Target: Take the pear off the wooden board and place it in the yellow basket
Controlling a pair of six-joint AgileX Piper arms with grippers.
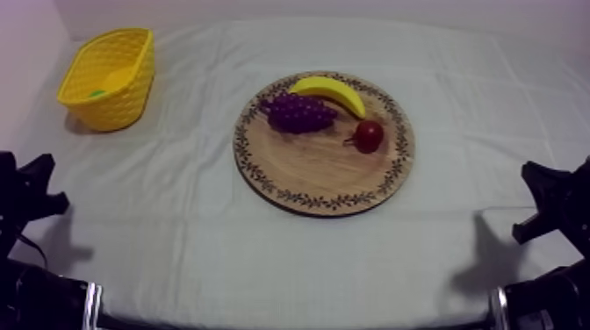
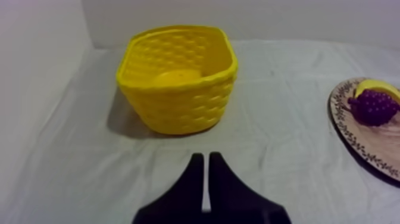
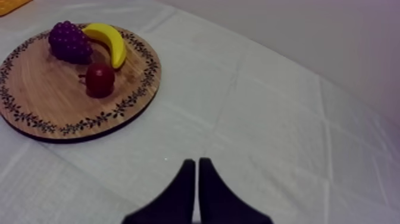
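The yellow basket (image 1: 110, 77) stands at the far left of the table. Inside it lies a pale yellow-green pear (image 2: 177, 76), mostly hidden by the basket wall; from above it shows as a green patch (image 1: 97, 91). The round wooden board (image 1: 307, 167) in the middle carries a banana (image 1: 331, 91), a bunch of grapes (image 1: 298, 112) and a small red fruit (image 1: 369, 135). My left gripper (image 2: 203, 156) is shut on nothing, well above the cloth in front of the basket. My right gripper (image 3: 197, 161) is likewise shut on nothing, over bare cloth beside the board (image 3: 41, 101).
Both arms are at the table's sides, left (image 1: 31, 189) and right (image 1: 549, 197). Bare cloth lies between the basket and the board and along the front edge. A wall runs close behind the basket.
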